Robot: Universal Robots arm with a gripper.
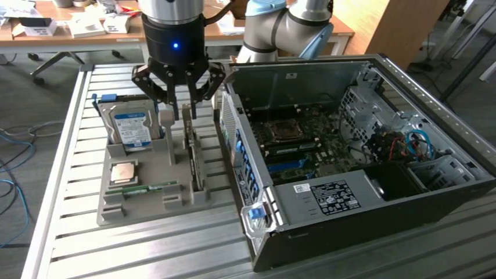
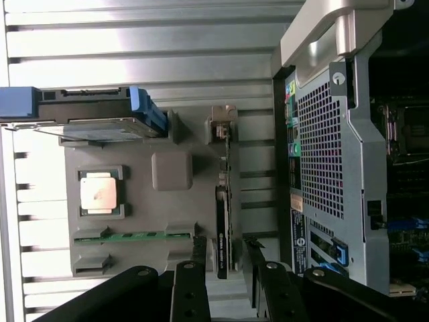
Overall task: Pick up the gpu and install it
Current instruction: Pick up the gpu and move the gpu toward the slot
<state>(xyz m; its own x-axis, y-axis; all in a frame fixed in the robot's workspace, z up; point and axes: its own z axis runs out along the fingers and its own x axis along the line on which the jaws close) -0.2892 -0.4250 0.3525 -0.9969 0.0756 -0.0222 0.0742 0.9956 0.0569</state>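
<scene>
**Hand part open above the standing gpu**

Hand (image 1: 179, 111) hangs on the arm directly over the grey holder tray (image 1: 147, 212), its dark fingers apart and gripping nothing. In the wrist view the two fingertips (image 2: 198, 249) stand on either side of the gpu (image 2: 222, 235), with a gap visible on each side of the card.

The gpu (image 1: 197, 163) stands on its long edge in a slot of the tray, along the side nearest the computer case (image 1: 349, 197). Its silver bracket end is at the far end of the slot, just below the hand.

Elsewhere on the tray, a hard drive (image 1: 132, 125) with a blue-white label leans upright in its own slot, towards the exterior view's left. A square processor chip (image 1: 124, 172) lies flat in front of it, and a narrow green memory stick (image 1: 143, 189) lies nearer still to the camera.

Tray and case sit side by side on the slatted metal bench (image 1: 155, 250). The case lies open, motherboard facing up.
</scene>
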